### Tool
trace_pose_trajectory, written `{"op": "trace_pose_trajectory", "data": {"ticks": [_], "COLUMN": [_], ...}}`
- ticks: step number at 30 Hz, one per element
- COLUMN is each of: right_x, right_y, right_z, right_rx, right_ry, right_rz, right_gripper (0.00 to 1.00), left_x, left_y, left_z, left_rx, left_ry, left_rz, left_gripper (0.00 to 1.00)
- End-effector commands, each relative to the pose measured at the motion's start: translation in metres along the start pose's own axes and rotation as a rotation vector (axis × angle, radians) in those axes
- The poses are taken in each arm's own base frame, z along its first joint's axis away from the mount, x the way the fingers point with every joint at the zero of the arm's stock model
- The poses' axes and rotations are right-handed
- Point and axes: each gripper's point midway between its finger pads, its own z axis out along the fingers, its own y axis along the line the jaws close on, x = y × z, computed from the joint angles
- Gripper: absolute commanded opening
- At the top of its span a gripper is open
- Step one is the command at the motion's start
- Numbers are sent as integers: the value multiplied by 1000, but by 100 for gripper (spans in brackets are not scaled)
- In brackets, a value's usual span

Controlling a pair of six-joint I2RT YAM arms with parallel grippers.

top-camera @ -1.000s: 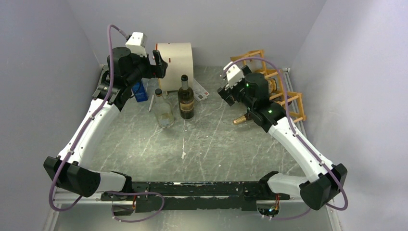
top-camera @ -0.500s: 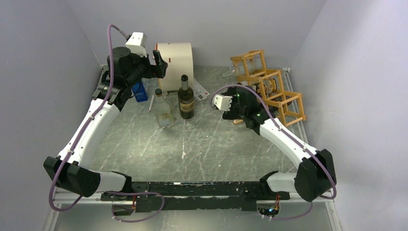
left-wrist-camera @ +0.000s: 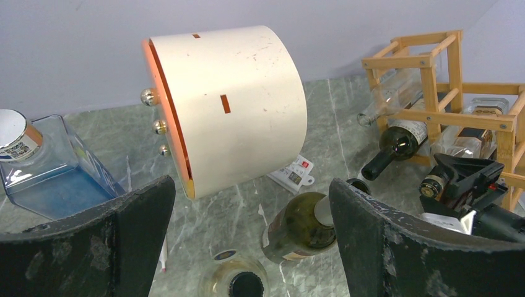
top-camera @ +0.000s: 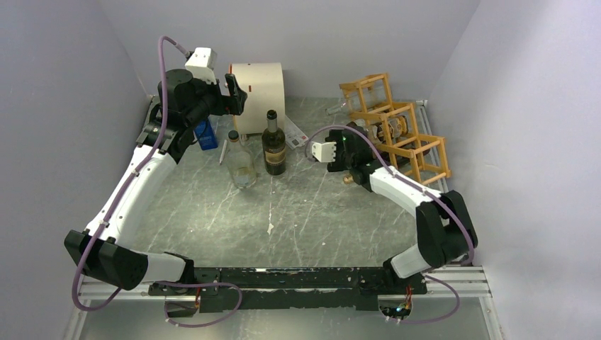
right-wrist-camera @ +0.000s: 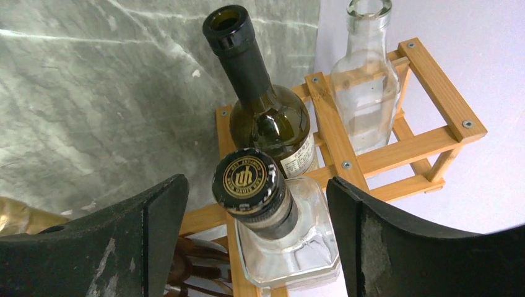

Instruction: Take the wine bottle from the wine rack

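Dropped from above the wine rack (right-wrist-camera: 421,143) to the level of its bottle necks, the right tool (right-wrist-camera: 252,204) now gapes wide and empty astride a black-capped clear bottle (right-wrist-camera: 249,179), the dark wine bottle (right-wrist-camera: 267,120) still racked just beyond it, so the grasp remains ahead.

Pale lavender walls (top-camera: 298,35) on three sides; scratched grey marbled tabletop (top-camera: 319,219).

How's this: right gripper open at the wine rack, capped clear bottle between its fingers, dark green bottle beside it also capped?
One slip: the right wrist view shows the dark green bottle uncapped, its mouth open. The right gripper is open at the wine rack, capped clear bottle between its fingers.
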Motion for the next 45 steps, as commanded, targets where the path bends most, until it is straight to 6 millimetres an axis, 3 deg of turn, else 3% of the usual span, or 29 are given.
{"op": "trace_pose_trajectory", "data": {"ticks": [1, 12, 24, 43, 45], "right_x": [7, 21, 26, 5, -10], "right_y": [-24, -31, -10, 12, 15], "right_z": [8, 20, 31, 25, 23], "right_rx": [87, 147, 68, 12, 13], "right_ry": [55, 153, 179, 134, 105], "right_rz": [-38, -105, -170, -224, -236], "right_gripper": [85, 78, 61, 33, 31], "left_x": [-10, -9, -6, -1, -2], "left_y": [-3, -3, -2, -3, -2], "left_z": [-2, -1, 2, 7, 6], "left_rx": [19, 20, 18, 27, 24], "left_ry": [-36, -35, -26, -12, -13], "left_rz": [-1, -1, 0, -6, -6], "left_gripper": [98, 97, 97, 96, 96]}}
